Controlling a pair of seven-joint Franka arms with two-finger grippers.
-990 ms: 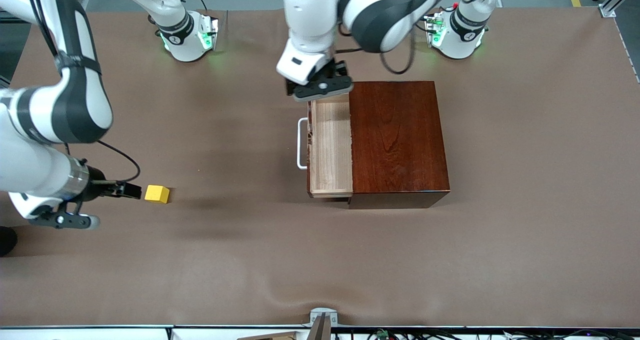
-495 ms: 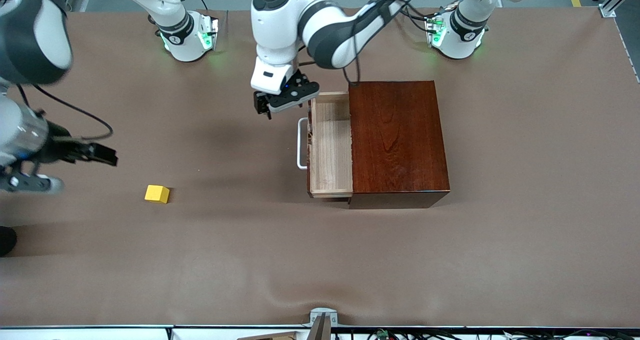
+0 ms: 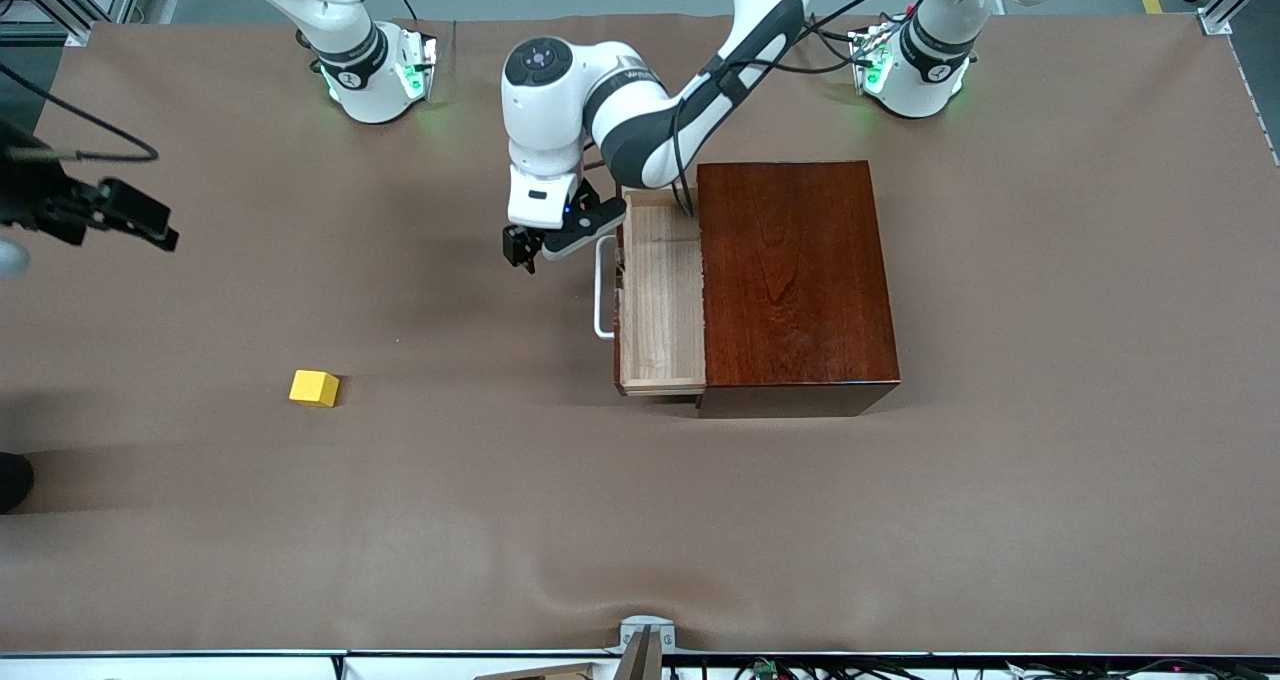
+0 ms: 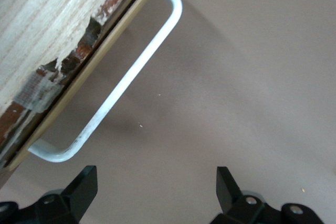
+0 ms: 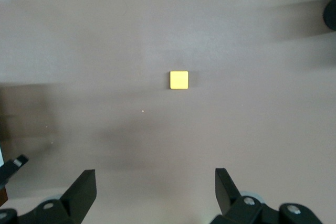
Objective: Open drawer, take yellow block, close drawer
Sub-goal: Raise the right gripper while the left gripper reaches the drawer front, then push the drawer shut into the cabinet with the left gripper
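The drawer (image 3: 660, 305) stands pulled out of the dark reddish-brown box (image 3: 795, 280), and its light-wood tray is bare. Its white loop handle (image 3: 603, 288) also shows in the left wrist view (image 4: 121, 85). My left gripper (image 3: 525, 248) is open and empty, low in front of the drawer, beside the handle's end nearer the robots' bases and not touching it (image 4: 156, 184). The yellow block (image 3: 314, 388) lies on the table toward the right arm's end. My right gripper (image 3: 140, 222) is open and empty, raised over bare table, with the block in its view (image 5: 179, 80).
The two arm bases (image 3: 375, 70) (image 3: 910, 60) stand along the table's edge by the robots. The brown table cover (image 3: 640, 520) is wrinkled near the front camera's edge. A dark object (image 3: 12, 480) sits at the right arm's end of the table.
My right gripper has left the yellow block on the table and lifted away from it. My left gripper has moved from over the drawer's corner down in front of the drawer, beside the handle.
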